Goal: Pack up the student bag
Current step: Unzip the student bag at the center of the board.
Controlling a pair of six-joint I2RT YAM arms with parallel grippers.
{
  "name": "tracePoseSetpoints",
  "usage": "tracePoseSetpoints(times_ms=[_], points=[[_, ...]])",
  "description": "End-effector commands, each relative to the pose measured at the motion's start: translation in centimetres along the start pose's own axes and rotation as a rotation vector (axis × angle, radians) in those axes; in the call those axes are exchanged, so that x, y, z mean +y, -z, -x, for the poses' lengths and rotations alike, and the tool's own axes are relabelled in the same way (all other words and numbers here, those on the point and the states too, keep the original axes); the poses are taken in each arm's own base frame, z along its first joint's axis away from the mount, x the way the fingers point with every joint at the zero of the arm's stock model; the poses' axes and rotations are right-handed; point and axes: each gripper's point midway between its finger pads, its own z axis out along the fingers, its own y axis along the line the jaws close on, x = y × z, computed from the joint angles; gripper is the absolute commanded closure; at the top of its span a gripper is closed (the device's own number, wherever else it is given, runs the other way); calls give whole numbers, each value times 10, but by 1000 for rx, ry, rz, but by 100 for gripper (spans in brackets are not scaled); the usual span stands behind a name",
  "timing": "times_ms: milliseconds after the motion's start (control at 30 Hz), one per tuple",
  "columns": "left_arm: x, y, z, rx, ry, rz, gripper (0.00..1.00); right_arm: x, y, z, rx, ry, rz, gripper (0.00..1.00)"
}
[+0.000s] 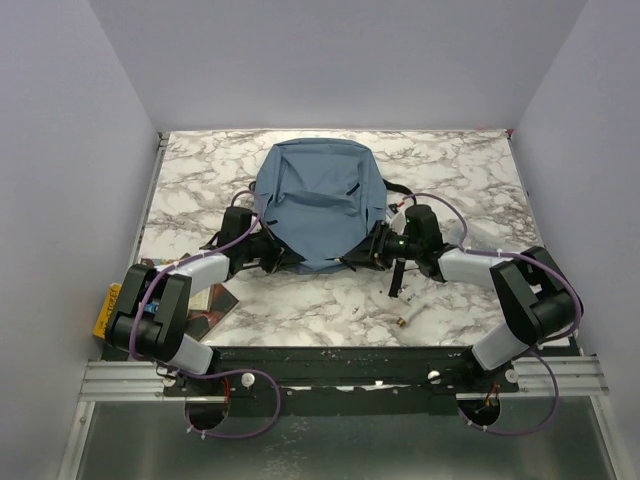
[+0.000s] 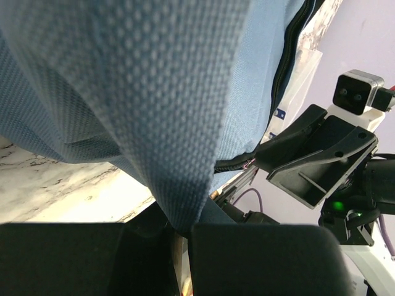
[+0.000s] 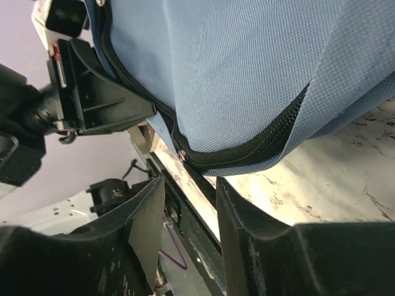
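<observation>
The student bag [image 1: 318, 200] is a dusty-blue backpack lying in the middle of the marble table, with black straps at its sides. My left gripper [image 1: 268, 250] is at the bag's near left edge. In the left wrist view it [image 2: 182, 231] is shut on a fold of the blue fabric [image 2: 166, 123]. My right gripper [image 1: 375, 245] is at the bag's near right edge. In the right wrist view it [image 3: 188, 191] is open, and the bag's black zipper edge [image 3: 241, 154] hangs just beyond the fingertips. The right gripper also shows in the left wrist view [image 2: 315, 166].
A yellow box [image 1: 107, 308] and a dark flat item [image 1: 215, 305] lie by the left arm's base. A thin black object [image 1: 397, 280] and a small metal piece [image 1: 400, 322] lie on the marble near the right arm. Grey walls close in three sides.
</observation>
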Motion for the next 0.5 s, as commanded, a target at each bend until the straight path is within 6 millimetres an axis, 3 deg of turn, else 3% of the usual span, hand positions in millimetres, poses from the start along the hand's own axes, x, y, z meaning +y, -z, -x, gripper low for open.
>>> tracePoseSetpoints(times_ms=[0, 467], points=[[-7, -2, 4, 9, -18, -16, 100, -6, -1, -14, 87, 80, -39, 59], [-6, -1, 2, 13, -14, -16, 100, -9, -19, -3, 98, 194, -80, 57]])
